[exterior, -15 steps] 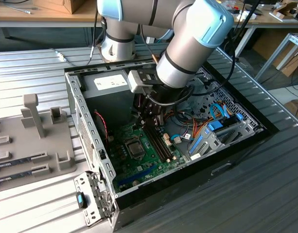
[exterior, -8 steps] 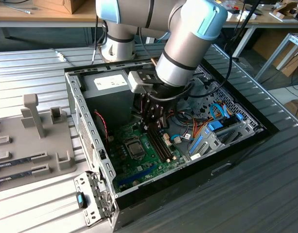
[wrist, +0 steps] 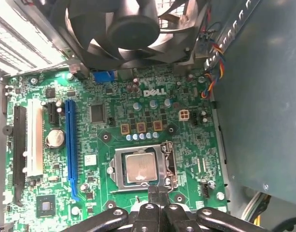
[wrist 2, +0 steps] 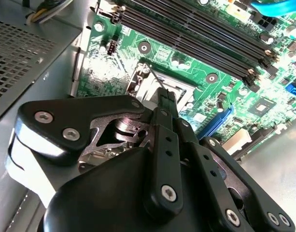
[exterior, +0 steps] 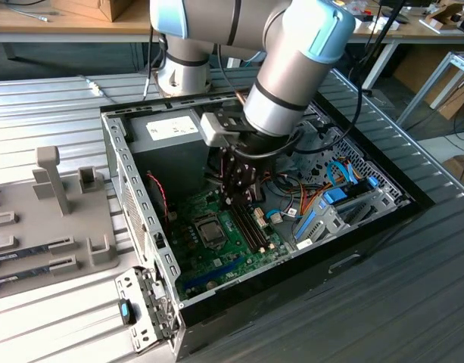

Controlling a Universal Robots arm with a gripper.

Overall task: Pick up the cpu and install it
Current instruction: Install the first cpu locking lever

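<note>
The cpu point(wrist: 140, 168) lies flat in its socket on the green motherboard point(wrist: 119, 125), silvery top up, with the metal socket frame point(wrist: 168, 166) around it. In the exterior view the cpu point(exterior: 210, 229) sits in the board's middle inside the open computer case point(exterior: 141, 227). My gripper point(exterior: 238, 200) hangs just above the board, beside the socket and towards the memory slots. Its thin black fingertips point(wrist: 158, 189) are pressed together with nothing between them, close to the socket's edge. In the second wrist view the gripper point(wrist 2: 165, 95) points down at the socket point(wrist 2: 148, 82).
A grey power-supply box point(exterior: 167, 144) fills the case's back corner. Black memory slots point(exterior: 250, 223) run beside the socket, and coloured cables point(exterior: 322, 197) and blue drive brackets point(exterior: 334, 215) lie on the exterior view's right. A black fan point(wrist: 131, 29) stands at the board's edge. A grey fixture tray point(exterior: 50, 219) lies outside the case.
</note>
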